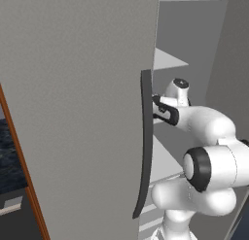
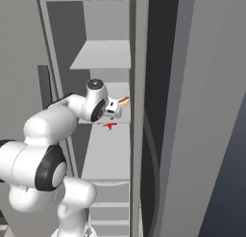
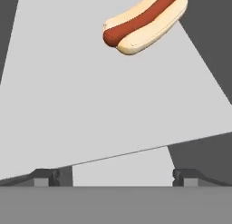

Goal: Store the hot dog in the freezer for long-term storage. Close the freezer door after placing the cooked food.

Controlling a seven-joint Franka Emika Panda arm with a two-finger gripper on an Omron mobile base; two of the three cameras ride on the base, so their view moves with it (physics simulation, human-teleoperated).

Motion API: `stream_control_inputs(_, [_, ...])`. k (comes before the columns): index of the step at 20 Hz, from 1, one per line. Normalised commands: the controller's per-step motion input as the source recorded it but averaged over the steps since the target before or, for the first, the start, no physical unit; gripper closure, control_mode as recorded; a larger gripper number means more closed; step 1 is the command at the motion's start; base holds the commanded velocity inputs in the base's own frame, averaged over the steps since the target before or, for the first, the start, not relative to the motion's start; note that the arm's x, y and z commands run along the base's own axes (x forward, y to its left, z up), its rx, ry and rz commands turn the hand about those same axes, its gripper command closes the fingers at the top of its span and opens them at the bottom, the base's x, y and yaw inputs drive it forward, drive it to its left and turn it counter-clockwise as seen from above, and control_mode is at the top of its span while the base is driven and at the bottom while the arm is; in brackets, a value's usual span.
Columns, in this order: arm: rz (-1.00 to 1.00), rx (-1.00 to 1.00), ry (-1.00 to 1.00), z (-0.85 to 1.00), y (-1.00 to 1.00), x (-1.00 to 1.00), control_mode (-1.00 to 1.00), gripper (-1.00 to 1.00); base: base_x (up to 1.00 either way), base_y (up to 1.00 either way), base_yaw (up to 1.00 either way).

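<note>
Door (image 1: 73,112) fills near view, swung open. Gripper (image 3: 116,175) spread wide, empty; hot dog (image 3: 146,22) on shelf (image 3: 90,109) at 1 o'clock.

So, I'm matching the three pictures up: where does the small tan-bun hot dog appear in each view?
Left base view: hot dog not in it.
Right base view: the tan-bun hot dog lies centre, on a light-grey freezer shelf, beyond the gripper.
Hand view: upper right, beyond the open finger tips.
Shared landmark: that shelf, seen in all three views.
</note>
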Motion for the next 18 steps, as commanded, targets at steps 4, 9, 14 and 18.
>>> stream_control_inputs(4, [0.0, 0.0, 0.0, 0.38, 0.0, -0.72, -1.0, -1.0, 0.0, 0.0, 0.0])
stream_control_inputs(9, [0.0, 0.0, 0.0, 0.36, 0.0, -0.78, -1.0, -1.0, 0.0, 0.0, 0.0])
stream_control_inputs(14, [0.0, 0.0, 0.05, 0.26, 0.0, -0.78, -1.0, -1.0, 0.0, 0.0, 0.0])
stream_control_inputs(18, [0.0, 0.0, 0.09, 0.17, 0.0, -0.8, -1.0, -1.0, 0.0, 0.0, 0.0])
